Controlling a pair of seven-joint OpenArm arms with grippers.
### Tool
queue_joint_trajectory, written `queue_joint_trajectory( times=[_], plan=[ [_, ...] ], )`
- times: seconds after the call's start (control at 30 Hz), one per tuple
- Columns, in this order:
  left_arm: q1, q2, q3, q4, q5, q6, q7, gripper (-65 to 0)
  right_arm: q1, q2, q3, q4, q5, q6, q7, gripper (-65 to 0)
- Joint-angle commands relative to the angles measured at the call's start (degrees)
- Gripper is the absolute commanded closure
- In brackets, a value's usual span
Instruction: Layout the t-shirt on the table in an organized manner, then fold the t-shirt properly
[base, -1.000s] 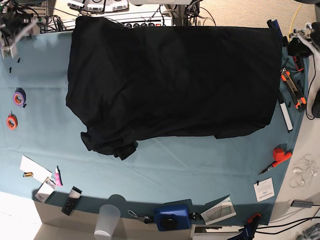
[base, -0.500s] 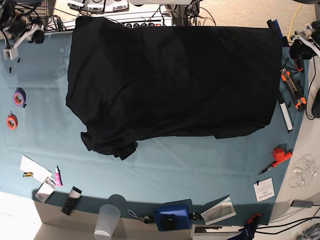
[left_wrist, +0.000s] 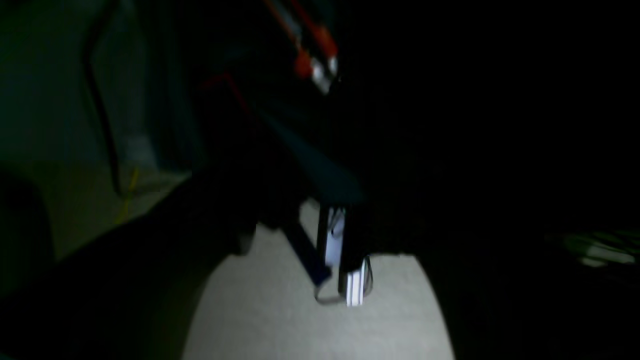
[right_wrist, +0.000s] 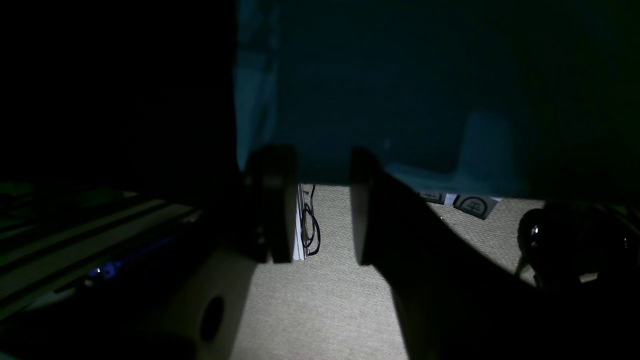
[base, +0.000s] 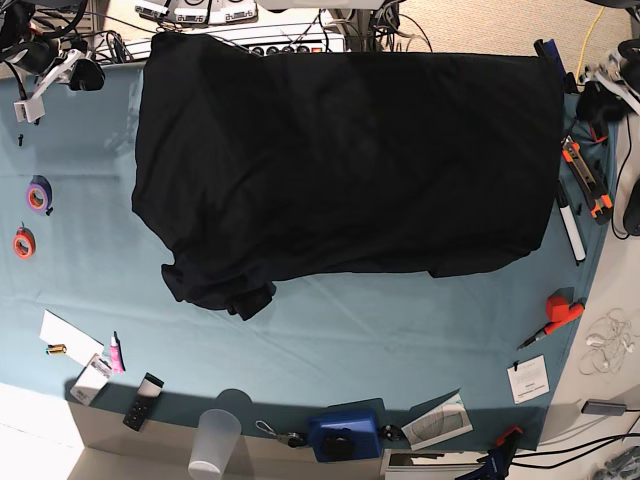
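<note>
Now | t-shirt (base: 345, 165) spread mid-table (base: 400, 330) | right pincer (right_wrist: 320, 205) open, well apart

— Where's the right arm?
— At the far left corner in the base view, just inside the worktop (base: 90, 250) edge. Its right claw (right_wrist: 320, 200) shows in the wrist view as two dark fingers (right_wrist: 272, 200) standing apart with a clear gap, nothing between them.
— And the left arm?
— At the far right edge in the base view, only partly in frame. Its left claw (left_wrist: 300, 235) is too dark and blurred in the wrist view to read.
</note>
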Motion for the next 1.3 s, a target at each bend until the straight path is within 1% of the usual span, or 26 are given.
queue_joint_trajectory(
  times=[0.0,0.03,0.1,0.2,0.4,0.47,0.53,0.63,0.7,0.77,0.87,1.0,1.07,1.17,1.23,1.27],
  plan=[
    [0.26,-0.2,-0.37,-0.07,-0.72,-0.26,0.44,-34.6,-0.26,1.14,0.59,0.74,0.96,0.31,0.61,-18.6],
    [0.24,0.52,-0.37,-0.72,-0.76,-0.44,0.39,-34.6,-0.24,1.14,0.59,0.74,0.98,0.31,0.68,-18.6],
    [0.11,1.64,-0.35,-2.29,-0.74,-2.56,0.39,-34.6,0.04,1.14,0.59,0.74,0.96,0.31,0.66,-18.6],
    [0.11,2.67,-0.35,-4.74,-0.76,-4.17,0.13,-34.6,0.22,1.14,0.48,0.74,1.11,0.31,0.81,-18.6],
    [0.13,2.69,-0.35,-5.64,-0.72,-4.15,0.76,-34.6,0.2,1.14,0.46,0.74,1.14,0.31,0.79,-18.6],
    [0.13,2.69,-0.35,-5.64,-0.76,-4.15,2.69,-34.6,0.22,1.14,0.46,0.74,1.14,0.31,0.79,-18.5],
    [0.13,2.67,-0.37,-5.62,-1.14,-4.33,2.01,-34.5,0.22,1.14,0.46,0.74,1.14,0.31,0.81,-18.6],
    [0.11,1.92,-0.37,-5.22,-6.32,-4.35,-2.54,-34.3,0.68,1.14,0.46,0.74,1.11,0.33,0.74,-18.5],
    [-0.02,1.05,-0.39,-3.61,-8.11,-5.81,-3.21,-34.0,0.87,1.16,0.46,0.74,1.16,0.33,0.74,-18.5],
    [-0.44,0.24,-0.42,-1.49,-6.21,-6.62,-2.99,-31.8,0.85,1.14,0.46,0.74,1.16,0.33,0.74,-18.5],
    [-0.7,-1.05,-0.44,1.2,-4.15,-6.69,-3.06,-29.1,0.85,1.14,0.46,0.74,1.14,0.33,0.66,-18.6],
    [-0.61,-2.14,-0.44,5.16,-2.27,-6.67,-2.89,-28.9,0.85,1.14,0.46,0.74,1.14,0.33,0.63,-18.5],
    [-0.59,-2.05,-0.42,7.21,-0.83,-6.67,-0.57,-28.9,0.85,1.14,0.46,0.74,1.14,0.33,0.63,-18.6],
    [-0.48,-2.03,-0.42,8.22,-0.5,-6.71,5.09,-28.9,0.85,1.14,0.46,0.74,1.16,0.33,0.7,-18.5],
    [-0.46,-1.38,-0.42,8.2,-0.33,-7.43,8.09,-28.9,0.85,1.14,0.46,0.74,1.16,0.33,0.72,-18.6],
    [-0.46,-0.76,-0.42,8.17,-0.22,-8.21,8.63,-28.9,0.87,1.14,0.46,0.74,1.16,0.33,0.72,-18.6]
  ],
)
